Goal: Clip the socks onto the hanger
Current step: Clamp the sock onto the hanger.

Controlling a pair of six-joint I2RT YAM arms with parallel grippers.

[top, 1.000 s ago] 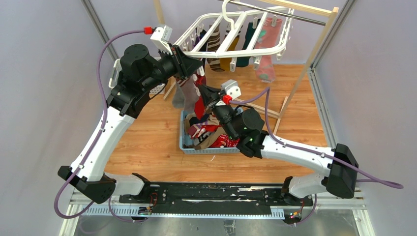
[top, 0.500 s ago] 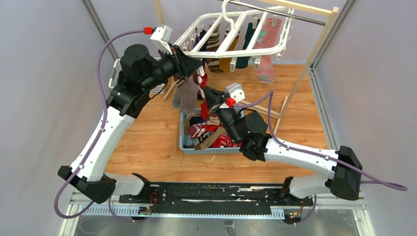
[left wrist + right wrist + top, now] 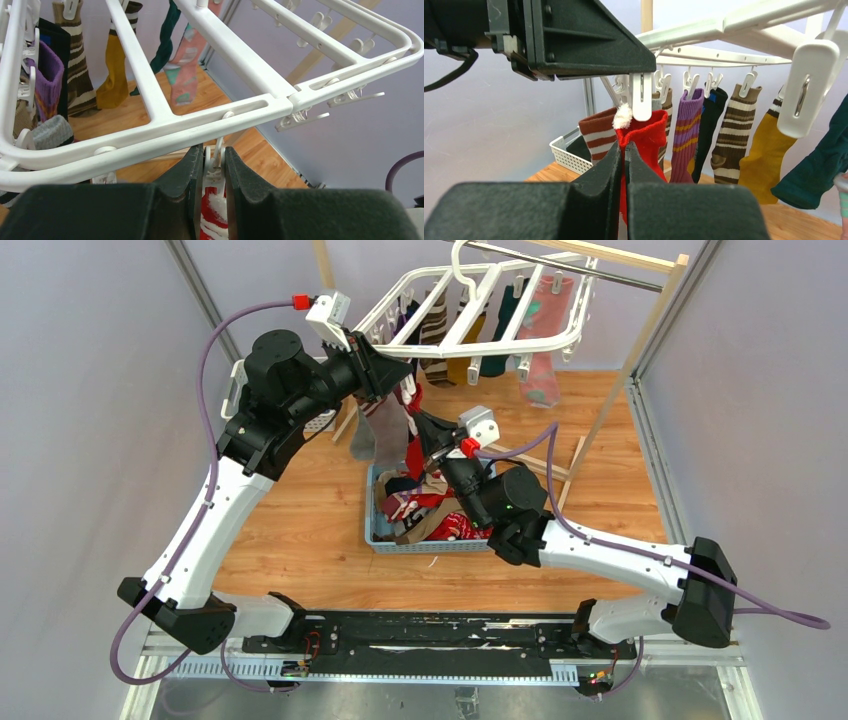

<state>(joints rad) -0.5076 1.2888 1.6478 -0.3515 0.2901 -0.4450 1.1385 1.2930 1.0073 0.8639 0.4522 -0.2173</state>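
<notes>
Left claw (image 3: 213, 159): it is closing on a clip (image 3: 214, 172) that is dangling from the near bar of the hanger (image 3: 165, 135). One finger is pressing each side of the clip. The bar is running across directly above the fingertips. A red sock (image 3: 214, 220) with white markings is hanging just below the clip, between the fingers.

Right claw (image 3: 625, 150): its fingers are pinching together on the cuff of the red sock (image 3: 646, 137), with cloth showing above and behind the tips. The same clip (image 3: 642, 97) is standing upright just above the tips, and its lower end is meeting the cuff edge beside a white pompom (image 3: 622, 118). Whether the clip is biting the cuff cannot be determined. The left claw (image 3: 636, 67) is sitting directly above, reaching in from the left.

Other socks (image 3: 686, 135) are hanging from clips beyond and to the right of the right claw: purple striped, black, brown striped, mustard and teal.

In the top view, the right claw (image 3: 422, 430) is holding just below the left claw (image 3: 395, 375), under the hanger's (image 3: 520, 343) near left corner. More socks are lying in a blue basket (image 3: 372, 525) beneath the right arm.
</notes>
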